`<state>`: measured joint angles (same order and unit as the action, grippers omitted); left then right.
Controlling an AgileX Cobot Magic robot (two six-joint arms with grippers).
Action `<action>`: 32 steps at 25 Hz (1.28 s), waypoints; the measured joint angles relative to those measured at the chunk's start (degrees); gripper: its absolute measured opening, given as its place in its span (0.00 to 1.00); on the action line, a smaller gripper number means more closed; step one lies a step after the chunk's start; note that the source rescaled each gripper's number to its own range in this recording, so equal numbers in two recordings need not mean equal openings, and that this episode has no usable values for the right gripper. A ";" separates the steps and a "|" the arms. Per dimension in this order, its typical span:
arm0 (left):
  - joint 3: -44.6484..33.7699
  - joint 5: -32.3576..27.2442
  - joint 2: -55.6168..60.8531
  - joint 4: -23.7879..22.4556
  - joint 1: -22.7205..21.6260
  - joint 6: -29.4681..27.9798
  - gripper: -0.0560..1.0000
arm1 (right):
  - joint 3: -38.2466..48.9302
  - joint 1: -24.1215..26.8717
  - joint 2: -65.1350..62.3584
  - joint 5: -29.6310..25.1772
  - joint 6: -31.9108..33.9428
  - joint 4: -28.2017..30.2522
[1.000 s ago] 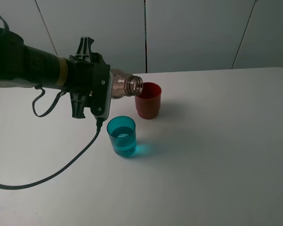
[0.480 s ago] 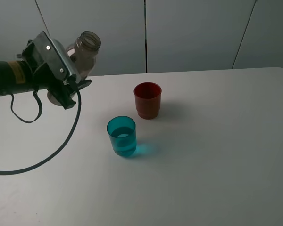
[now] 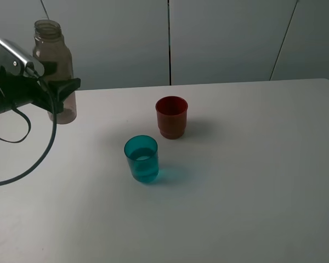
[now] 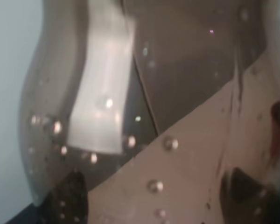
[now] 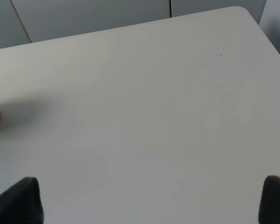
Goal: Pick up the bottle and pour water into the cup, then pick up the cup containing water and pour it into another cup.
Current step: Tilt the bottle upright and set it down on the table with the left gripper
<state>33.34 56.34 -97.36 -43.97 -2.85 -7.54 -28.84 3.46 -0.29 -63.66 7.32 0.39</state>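
- Far left: the left gripper (image 3: 54, 90) pinches the bottle (image 3: 54, 55) at mid-body. The bottle is upright, with its open neck above the gripper. Its base is clear of the table (image 3: 252, 181).
- Left wrist view: the bottle fills the frame, with droplets on its wall.
- A black cable (image 3: 46, 148) hangs from the left gripper and loops over the left part of the table, apart from both cups.
- Count: one bottle, two cups.
- The teal cup (image 3: 141, 159) stands left of centre on the near side, upright, with some water in it. It is well apart from the bottle, to its right and nearer.
- The red cup (image 3: 171, 116) stands just right of and farther than the teal cup, upright and not touching it. Its contents cannot be told.
- Right: the right gripper (image 5: 147, 205) shows only in its own wrist view, fingertips (image 5: 18, 200) spread wide over bare table.
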 joint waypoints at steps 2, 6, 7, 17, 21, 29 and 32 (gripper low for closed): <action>0.00 1.83 -2.19 -0.35 -0.36 0.25 0.06 | 0.00 0.00 0.00 0.00 0.00 0.00; 0.00 7.54 -7.46 -0.70 -0.51 1.12 0.06 | 0.00 0.00 0.00 0.00 0.10 0.00; 0.00 9.21 -8.78 -0.70 -0.51 1.38 0.06 | 0.00 0.00 0.00 0.00 0.10 0.00; 0.00 11.94 -13.22 -0.83 -3.20 2.04 0.05 | 0.00 0.00 0.00 0.00 0.10 0.00; 0.00 11.94 -13.22 -1.40 -5.39 2.12 0.05 | 0.00 0.00 0.00 0.00 0.10 0.00; 0.00 12.08 -14.40 -2.38 -7.89 2.12 0.05 | 0.00 0.00 0.00 0.00 0.10 0.00; 0.00 12.12 -16.08 -2.80 -7.89 2.12 0.05 | 0.00 0.00 0.00 0.00 0.10 0.00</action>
<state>33.34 68.47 -113.44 -46.78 -10.73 -5.42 -28.84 3.46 -0.29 -63.66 7.42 0.39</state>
